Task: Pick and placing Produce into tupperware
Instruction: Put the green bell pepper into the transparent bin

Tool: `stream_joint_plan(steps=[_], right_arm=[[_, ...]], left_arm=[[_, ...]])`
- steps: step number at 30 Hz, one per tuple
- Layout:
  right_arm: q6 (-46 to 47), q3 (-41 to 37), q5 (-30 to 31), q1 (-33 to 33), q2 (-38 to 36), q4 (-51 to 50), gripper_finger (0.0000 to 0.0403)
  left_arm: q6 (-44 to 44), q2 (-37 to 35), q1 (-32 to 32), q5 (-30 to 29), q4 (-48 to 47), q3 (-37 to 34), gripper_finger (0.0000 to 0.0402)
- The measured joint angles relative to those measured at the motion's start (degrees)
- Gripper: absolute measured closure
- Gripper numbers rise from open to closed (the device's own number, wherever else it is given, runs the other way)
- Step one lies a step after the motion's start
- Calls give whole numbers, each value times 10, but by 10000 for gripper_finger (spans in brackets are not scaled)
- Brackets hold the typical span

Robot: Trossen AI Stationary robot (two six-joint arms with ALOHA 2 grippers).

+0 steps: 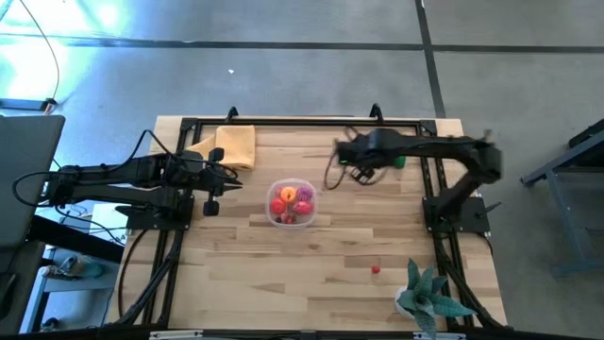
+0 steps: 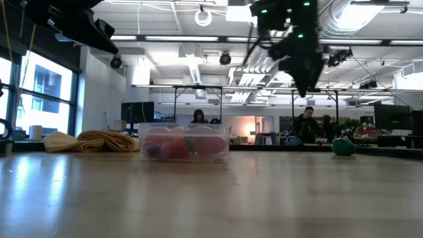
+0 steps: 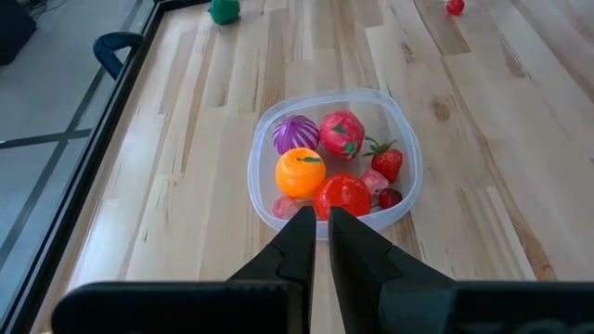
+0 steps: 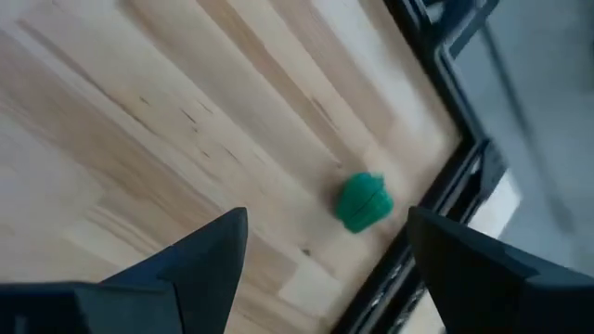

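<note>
The clear tupperware (image 1: 291,203) (image 3: 269,139) stands mid-table, holding several produce pieces: an orange one (image 3: 300,173), a purple one (image 3: 294,132) and red ones. A green piece (image 4: 363,201) (image 1: 400,161) lies on the wood near the far right rail. A small red piece (image 1: 376,270) lies toward the near right. My left gripper (image 3: 320,221) (image 1: 229,182) hangs shut just left of the tub, touching nothing. My right gripper (image 4: 327,221) (image 1: 342,151) is open and raised above the table, between the tub and the green piece, with the piece ahead of its fingers.
A folded yellow-orange cloth (image 1: 231,144) lies at the far left. A spiky teal potted plant (image 1: 427,297) stands at the near right corner. A black frame rail (image 1: 311,121) borders the table. People sit in the room beyond the table, seen in the low view.
</note>
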Motion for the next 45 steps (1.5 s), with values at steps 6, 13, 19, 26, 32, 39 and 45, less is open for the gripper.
stream_joint_plan(steps=[6, 13, 19, 26, 32, 39, 45], right_arm=[[107, -149, -69, -48, -155, 119, 114], [246, -241, -98, -109, -243, 140, 114], [259, -278, -115, -167, -249, 165, 114], [218, -317, -134, -224, -249, 214, 114], [204, -334, -137, -253, -249, 226, 114], [191, -367, -161, -272, -249, 307, 114], [187, -393, -147, -291, -249, 330, 114]], left_arm=[[0, 0, 0, 0, 0, 0, 378], [0, 0, 0, 0, 0, 0, 378], [0, 0, 0, 0, 0, 0, 378], [0, 0, 0, 0, 0, 0, 378], [0, 0, 0, 0, 0, 0, 378], [0, 0, 0, 0, 0, 0, 378], [0, 0, 0, 0, 0, 0, 378]])
